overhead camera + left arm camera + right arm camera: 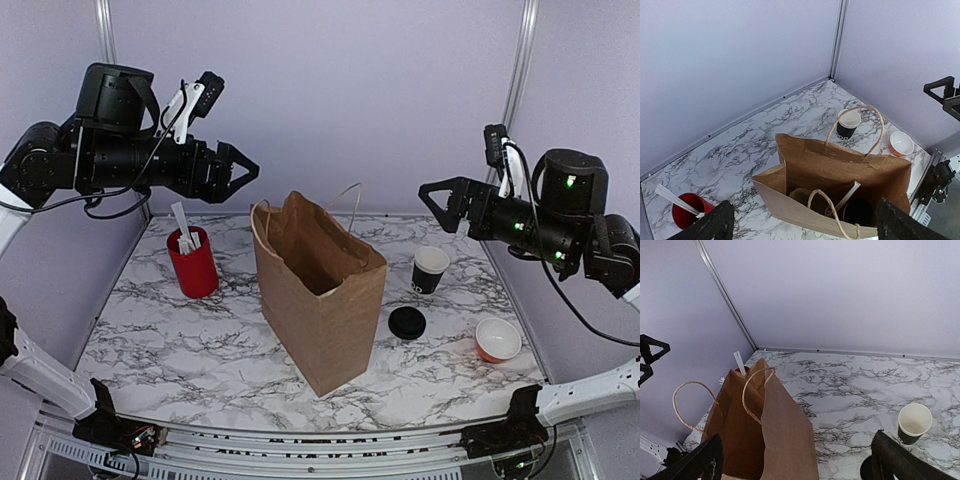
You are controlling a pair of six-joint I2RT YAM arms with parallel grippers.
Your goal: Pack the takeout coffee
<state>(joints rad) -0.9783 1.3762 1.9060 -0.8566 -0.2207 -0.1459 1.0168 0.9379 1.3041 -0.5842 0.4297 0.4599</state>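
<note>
A brown paper bag [320, 290] stands open mid-table. In the left wrist view, deep in the bag [840, 165], I see a dark round top [858, 211] that looks like the lidded takeout coffee, with a white stick [847, 196] and a brown band beside it. My left gripper [240, 170] is open and empty, high above the table left of the bag; in its own view it [802, 222] hangs over the bag's mouth. My right gripper [440, 200] is open and empty, high at the right; it [800, 460] looks down past the bag [775, 435].
An open black cup with a white inside [430, 268] stands right of the bag, a loose black lid [407, 322] in front of it. An orange bowl [497, 339] sits at the far right. A red cup with white sticks [192, 262] stands at the left.
</note>
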